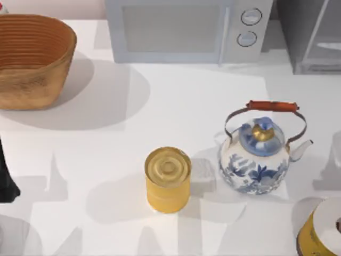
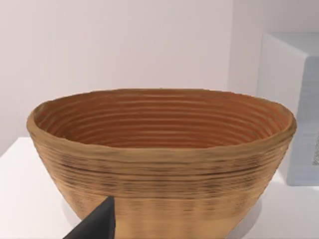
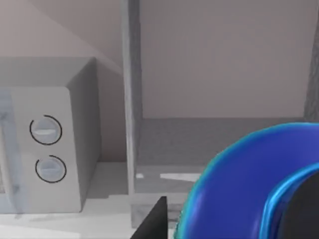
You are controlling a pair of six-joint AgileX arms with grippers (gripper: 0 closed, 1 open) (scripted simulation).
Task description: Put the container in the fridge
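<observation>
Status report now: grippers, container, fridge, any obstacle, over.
Left gripper parked at table's left, facing basket. Right gripper at blue container, fridge straight ahead. Microwave beside fridge, seemingly off the path.

Woven wicker basket (image 1: 32, 58) at the table's far left. Light grey microwave with two round dials (image 1: 186, 29) along the back edge, centre. Grey boxy metal fridge (image 1: 311, 34) to its right, at the back right corner. Yellow cylindrical tin container (image 1: 168, 180) near front centre, on the white table (image 1: 106, 138). Blue-and-white porcelain kettle (image 1: 261, 154) just right of the tin.
</observation>
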